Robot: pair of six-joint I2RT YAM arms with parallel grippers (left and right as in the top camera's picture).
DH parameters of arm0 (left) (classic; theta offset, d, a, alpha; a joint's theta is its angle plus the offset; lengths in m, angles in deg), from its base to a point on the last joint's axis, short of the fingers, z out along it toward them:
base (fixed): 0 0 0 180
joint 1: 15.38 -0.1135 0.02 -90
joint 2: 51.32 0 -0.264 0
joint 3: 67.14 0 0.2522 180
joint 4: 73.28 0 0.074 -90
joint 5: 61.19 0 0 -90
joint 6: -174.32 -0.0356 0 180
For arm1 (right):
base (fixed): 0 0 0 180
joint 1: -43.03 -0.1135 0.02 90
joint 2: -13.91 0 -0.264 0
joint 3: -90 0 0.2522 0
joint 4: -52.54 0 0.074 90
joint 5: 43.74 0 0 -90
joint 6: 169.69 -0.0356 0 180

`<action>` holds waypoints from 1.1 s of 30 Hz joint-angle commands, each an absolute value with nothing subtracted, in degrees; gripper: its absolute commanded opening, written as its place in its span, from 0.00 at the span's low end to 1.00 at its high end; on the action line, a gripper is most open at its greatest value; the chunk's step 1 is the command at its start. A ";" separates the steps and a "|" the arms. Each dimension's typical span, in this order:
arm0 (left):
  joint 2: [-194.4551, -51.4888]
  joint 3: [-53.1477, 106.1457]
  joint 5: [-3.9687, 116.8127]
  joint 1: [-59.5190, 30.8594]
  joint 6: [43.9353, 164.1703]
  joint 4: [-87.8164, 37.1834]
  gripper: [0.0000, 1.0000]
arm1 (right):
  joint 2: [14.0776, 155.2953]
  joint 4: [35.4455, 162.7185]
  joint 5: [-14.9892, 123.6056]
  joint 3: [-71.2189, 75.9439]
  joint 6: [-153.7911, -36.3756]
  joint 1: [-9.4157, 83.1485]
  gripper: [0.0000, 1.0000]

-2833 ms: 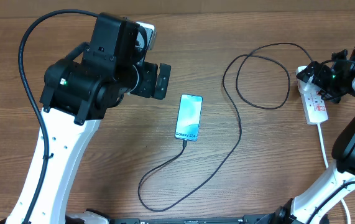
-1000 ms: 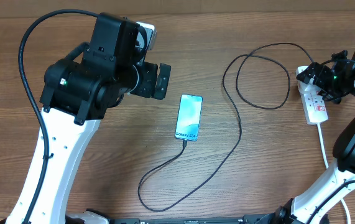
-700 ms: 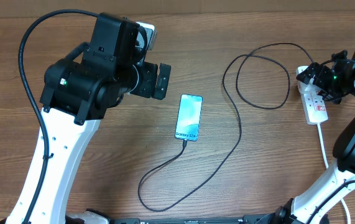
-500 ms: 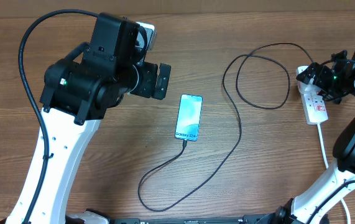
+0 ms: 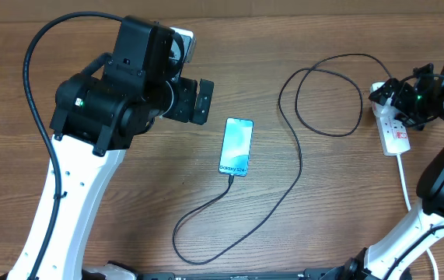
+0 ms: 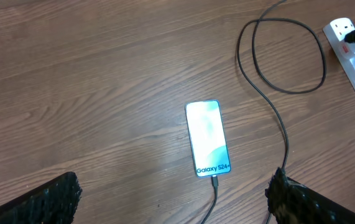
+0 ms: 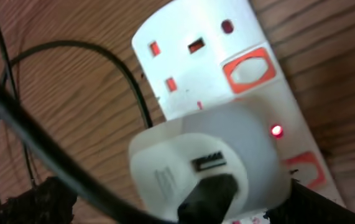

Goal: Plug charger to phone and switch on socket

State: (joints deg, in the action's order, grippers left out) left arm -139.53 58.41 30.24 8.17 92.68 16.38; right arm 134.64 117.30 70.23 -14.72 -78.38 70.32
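Observation:
The phone (image 5: pixel 236 147) lies face up mid-table with its screen lit; in the left wrist view the phone (image 6: pixel 207 138) reads "Galaxy S24+". The charger (image 5: pixel 299 165), a thin black cable, has its tip in the phone's lower end (image 6: pixel 214 182) and loops right to the socket (image 5: pixel 394 128). In the right wrist view a white adapter (image 7: pixel 189 149) sits in the socket (image 7: pixel 196 56), with the black cable plug (image 7: pixel 209 191) in it and a small red light (image 7: pixel 277 130) lit beside it. My right gripper (image 7: pixel 180 208) is open, straddling the adapter. My left gripper (image 6: pixel 174 202) hangs open high up, to the left of the phone.
The socket's white cord (image 5: pixel 403 175) runs toward the front right, beside the right arm's base. The cable makes a loop (image 5: pixel 326 93) behind the phone and a second loop (image 5: pixel 198 233) near the front edge. The left arm's black cable (image 5: pixel 31 70) arches at the far left.
The right gripper has crept very slightly left over the end of the socket. The left arm, phone and cable have not moved.

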 commanded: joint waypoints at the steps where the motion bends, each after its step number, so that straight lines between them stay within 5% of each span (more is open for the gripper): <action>1: -140.12 58.59 29.84 8.00 91.58 16.55 0.99 | 137.48 117.89 73.40 -13.82 -79.15 69.33 1.00; 21: -140.12 58.59 29.84 8.00 91.58 16.55 0.99 | 136.00 122.48 66.65 -16.90 -82.91 69.44 1.00; 33: -140.12 58.59 29.84 8.00 91.58 16.55 0.99 | 120.63 128.38 59.02 -17.17 -87.19 69.38 0.99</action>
State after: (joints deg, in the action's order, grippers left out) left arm -139.53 58.41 30.24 8.17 92.68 16.38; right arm 128.63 127.59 61.42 -15.99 -85.36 69.53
